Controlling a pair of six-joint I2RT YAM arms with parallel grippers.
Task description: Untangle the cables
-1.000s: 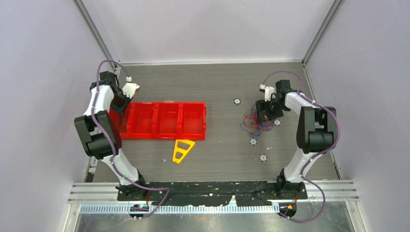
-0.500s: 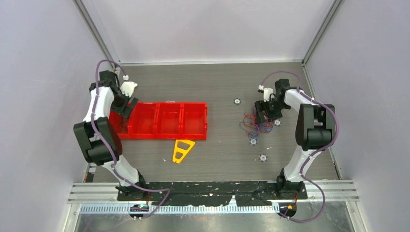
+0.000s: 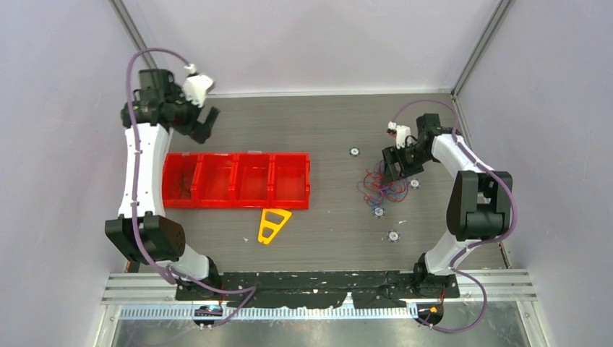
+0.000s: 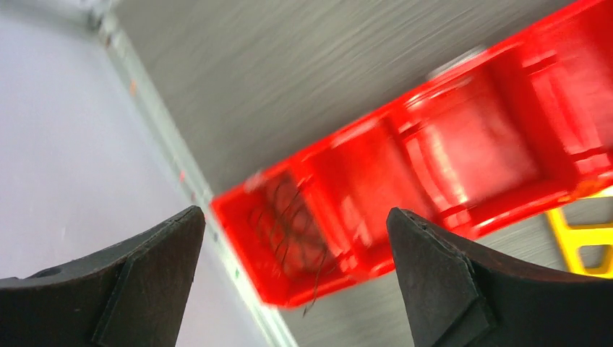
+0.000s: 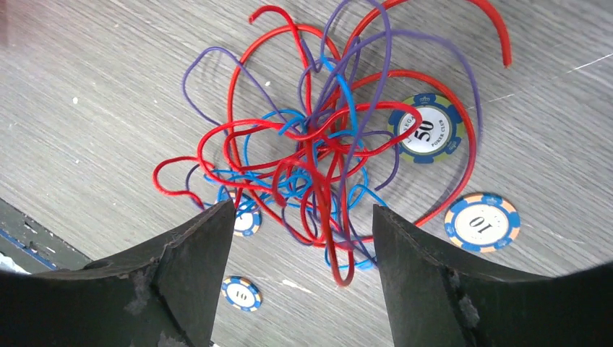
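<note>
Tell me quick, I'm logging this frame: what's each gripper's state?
Left gripper: open, holding nothing.
Right gripper: open above the tangled cables, gripping none.

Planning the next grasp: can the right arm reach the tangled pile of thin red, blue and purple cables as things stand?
Probably yes. The right gripper hangs directly above the tangled red, blue and purple cables, fingers open, nothing covering them; only round poker chips lie among them.
</note>
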